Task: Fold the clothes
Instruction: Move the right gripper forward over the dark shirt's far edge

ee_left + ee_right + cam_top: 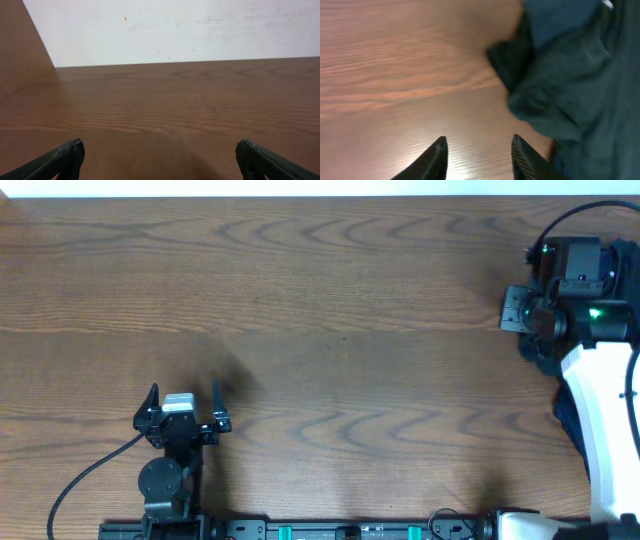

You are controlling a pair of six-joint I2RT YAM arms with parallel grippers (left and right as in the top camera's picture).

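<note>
- The clothes (570, 85) lie in a rumpled heap of dark blue-black fabric at the far right of the counter (330, 300), at about 3 o'clock from above.
- In the overhead view only slivers of the clothes (563, 415) show, peeking out from under the right arm (600, 430).
- Up close, the heap has soft folds. A lighter blue patch sits at its top and a darker flap pokes out toward 9 o'clock onto the bare wood.
- The right gripper (477, 142) hangs just beside the heap, with the cloth filling the view from 1 to 4 o'clock of it.
- Its two fingers (437, 155) stand a modest gap apart, with only wood grain showing between the tips. No cloth is caught between them.
- The finger nearer the heap looks very close to the fabric's edge, but I cannot tell whether it touches.
- The right arm's head shows small green lights (595, 313) at roughly 2 o'clock on the counter.
- The left gripper (184, 388) sits well apart from the clothes, at about 7 o'clock on the counter.
- From its own camera the left gripper (160, 150) has its fingers spread wide and holds nothing, with open wood ahead.
- A white wall (175, 30) rises beyond the counter's far edge at 12 o'clock.
- A black cable (90, 475) trails away from the left arm toward 8 o'clock.
</note>
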